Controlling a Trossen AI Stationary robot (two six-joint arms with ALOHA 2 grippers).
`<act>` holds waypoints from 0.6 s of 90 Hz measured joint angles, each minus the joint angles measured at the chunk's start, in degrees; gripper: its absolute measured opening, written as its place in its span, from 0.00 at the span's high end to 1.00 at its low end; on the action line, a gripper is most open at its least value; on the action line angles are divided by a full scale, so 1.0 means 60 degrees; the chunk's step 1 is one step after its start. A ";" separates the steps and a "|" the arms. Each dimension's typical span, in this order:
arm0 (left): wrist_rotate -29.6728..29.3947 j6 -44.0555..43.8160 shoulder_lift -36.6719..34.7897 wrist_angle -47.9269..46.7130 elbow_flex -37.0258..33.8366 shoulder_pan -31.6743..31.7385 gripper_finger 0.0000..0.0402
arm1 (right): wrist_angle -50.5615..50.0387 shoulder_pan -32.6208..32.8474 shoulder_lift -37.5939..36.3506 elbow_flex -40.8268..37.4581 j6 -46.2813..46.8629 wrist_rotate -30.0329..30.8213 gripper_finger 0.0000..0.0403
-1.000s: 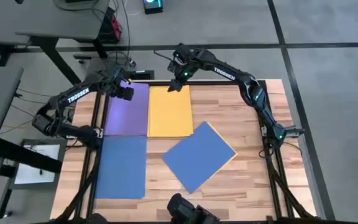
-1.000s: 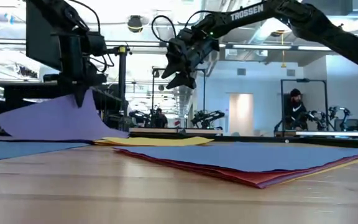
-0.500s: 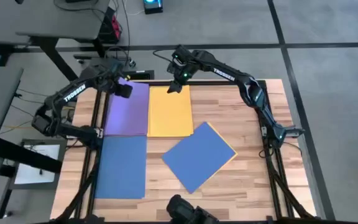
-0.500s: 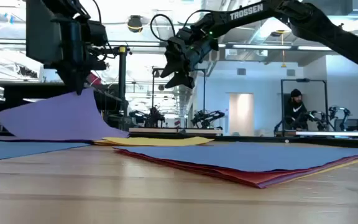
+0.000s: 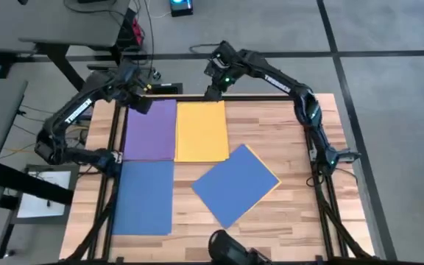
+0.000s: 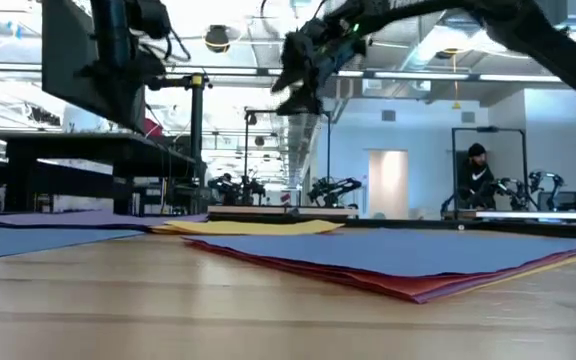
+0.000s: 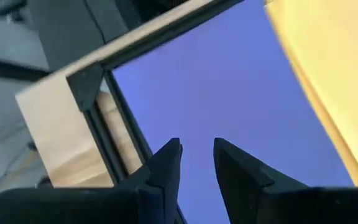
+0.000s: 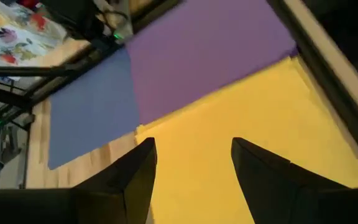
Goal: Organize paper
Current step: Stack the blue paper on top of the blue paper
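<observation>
We judge the skewed blue stack [image 5: 235, 185], corner-on, lies nearer below our wide-open right gripper [image 5: 213, 91] than our narrowly parted left gripper [image 5: 140, 105].

The tabletop [image 5: 285, 213] was pale wood, planked and faintly glossy. The purple sheet [image 5: 152, 130], yellow sheet [image 5: 201, 131] and blue sheets [image 5: 144, 197] were thin, smooth, matt paper. Both pincers' fingers [image 8: 263, 180] looked like matt black plastic.

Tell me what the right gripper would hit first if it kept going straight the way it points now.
Most likely the yellow sheet: the right gripper, open, points down at it near the table's far edge. Depth is unclear.
</observation>
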 joint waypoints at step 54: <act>0.3162 0.0271 -0.0577 0.2513 0.0004 -0.3570 0.80 | -0.4965 0.2569 -0.3476 -0.1825 0.2554 0.5088 0.51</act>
